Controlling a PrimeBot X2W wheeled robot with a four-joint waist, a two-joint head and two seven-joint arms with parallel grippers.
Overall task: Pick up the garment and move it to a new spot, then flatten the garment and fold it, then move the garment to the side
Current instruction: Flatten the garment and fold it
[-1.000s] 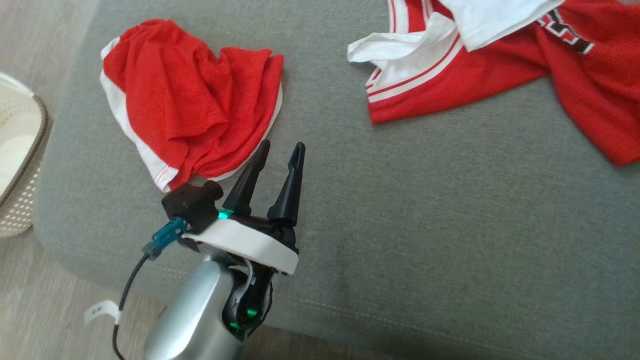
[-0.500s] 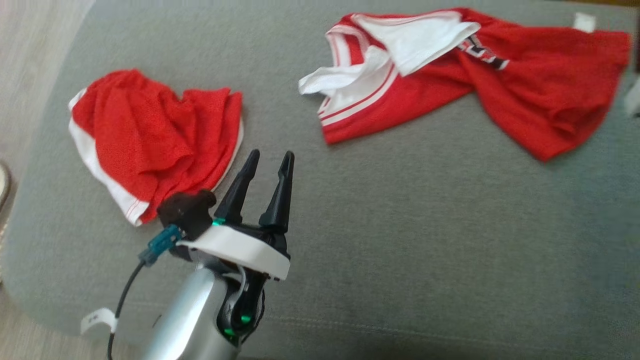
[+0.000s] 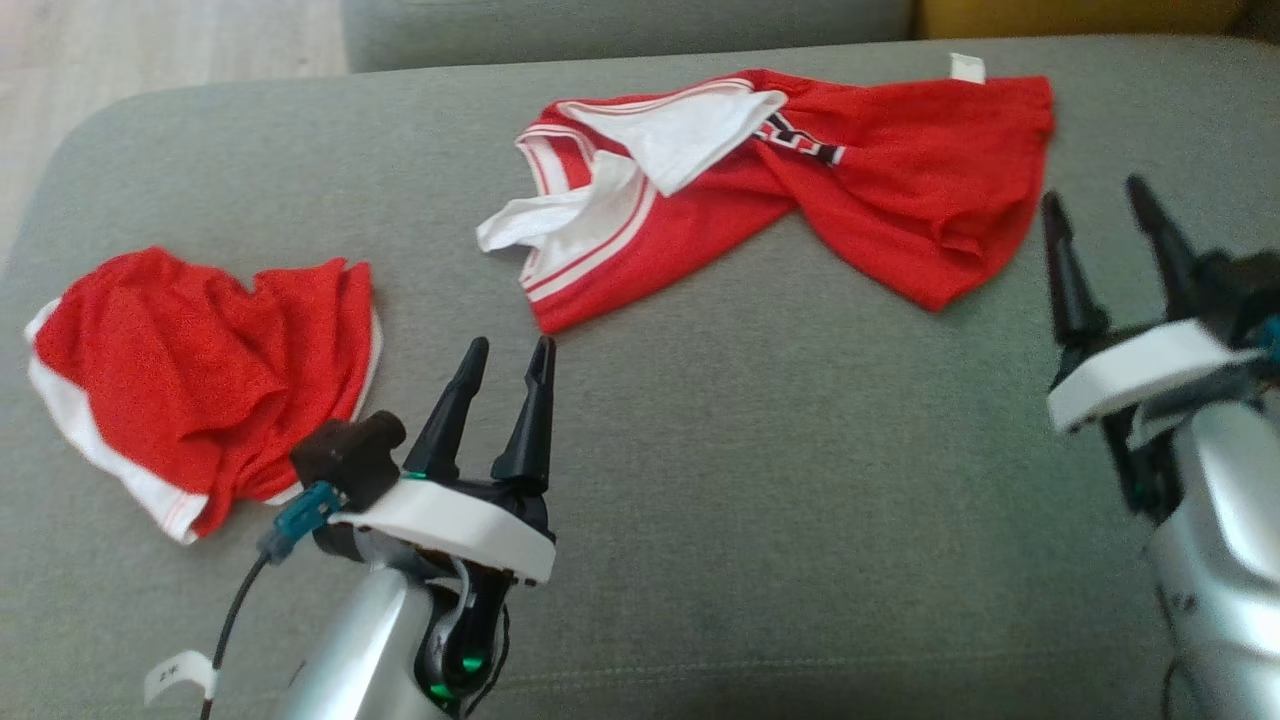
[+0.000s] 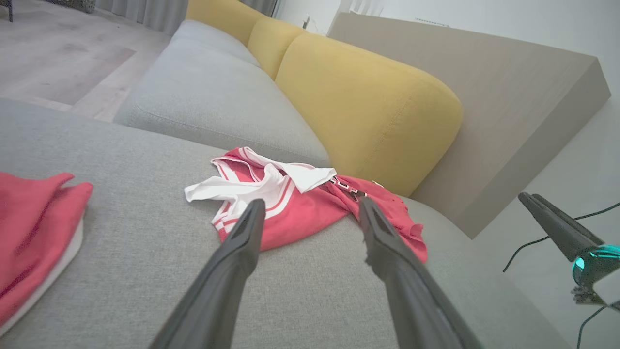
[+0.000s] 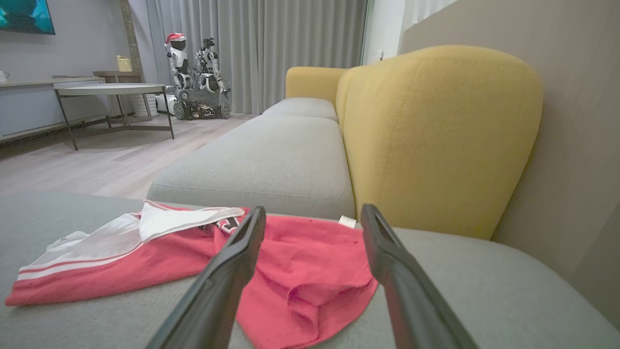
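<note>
In the head view the whole picture has slid since a second ago, which I put down to the camera swinging towards the robot's right, not to any cloth moving. The red-and-white jersey [image 3: 800, 190] is now fully in frame, lying crumpled and twisted at the far side of the grey seat cushion [image 3: 750, 450]. The right gripper [image 3: 1092, 192] has come into frame at the lower right. The left gripper [image 3: 511, 348] stays spread and empty, just beside the bunched red shorts [image 3: 200, 370] but clear of them. In the left wrist view, the left gripper [image 4: 311, 203] points across bare cushion at the jersey [image 4: 290, 228], with the shorts [image 4: 29, 223] off to the side and a yellow backrest [image 4: 368, 111] behind. The other arm's finger shows at the right edge. In the right wrist view, the right gripper [image 5: 313, 211] is parted with nothing between its jaws, aimed at the jersey's [image 5: 121, 261] rumpled hem. I read this as turning to a fresh garment: the pick-up has not begun, and both arms must reach forward for it.
</note>
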